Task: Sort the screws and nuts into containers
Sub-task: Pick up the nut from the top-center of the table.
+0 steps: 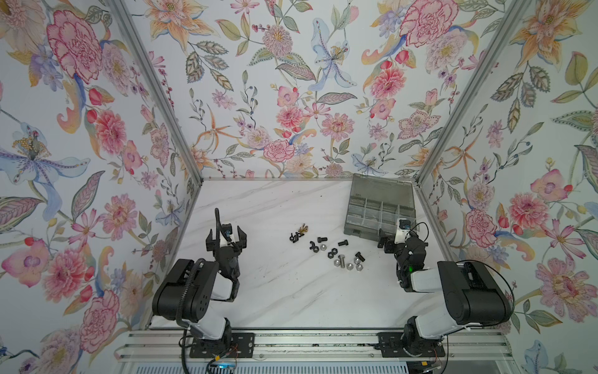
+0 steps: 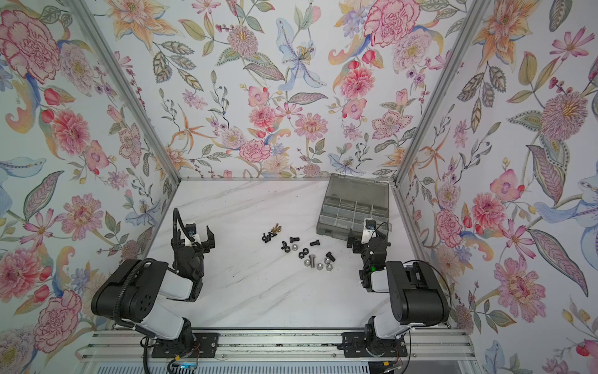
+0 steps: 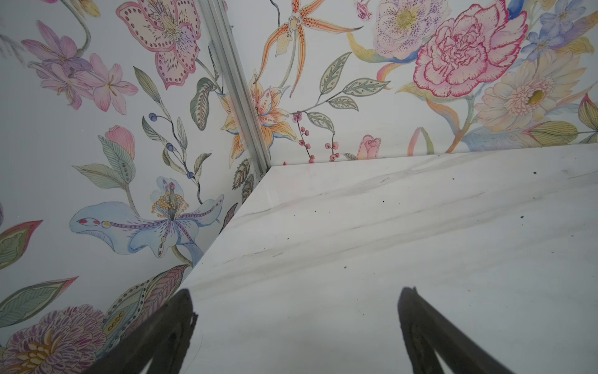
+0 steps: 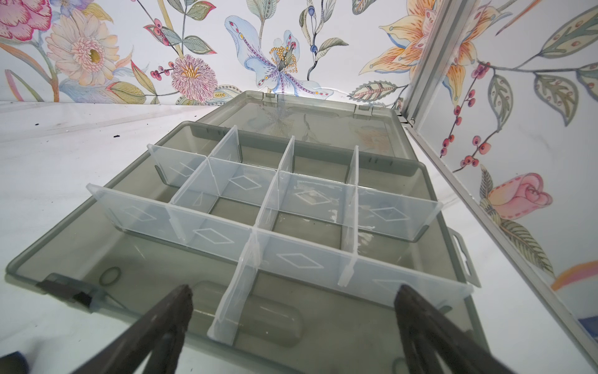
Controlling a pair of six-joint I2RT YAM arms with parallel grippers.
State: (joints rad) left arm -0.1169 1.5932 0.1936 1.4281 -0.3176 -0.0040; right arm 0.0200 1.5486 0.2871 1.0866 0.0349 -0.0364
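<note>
Left tool [image 1: 226, 236] and right tool [image 4: 294, 289] both gape wide, empty. Screws [image 1: 322, 240] and nuts [image 1: 332, 253] lie loose on the tabletop [image 1: 275, 291] between them, with the box [image 1: 351, 230] just ahead of the right tool. They look light, hard and slippery, so pinch across the flats.

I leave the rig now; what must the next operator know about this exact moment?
Left gripper: open, empty, over the table.
Right gripper: open, empty, at the front of the organizer box, whose lid is open.
Screws and nuts: loose on the table between the arms.
Done: nothing; the compartments in view are empty.
Left: sort every piece.
</note>
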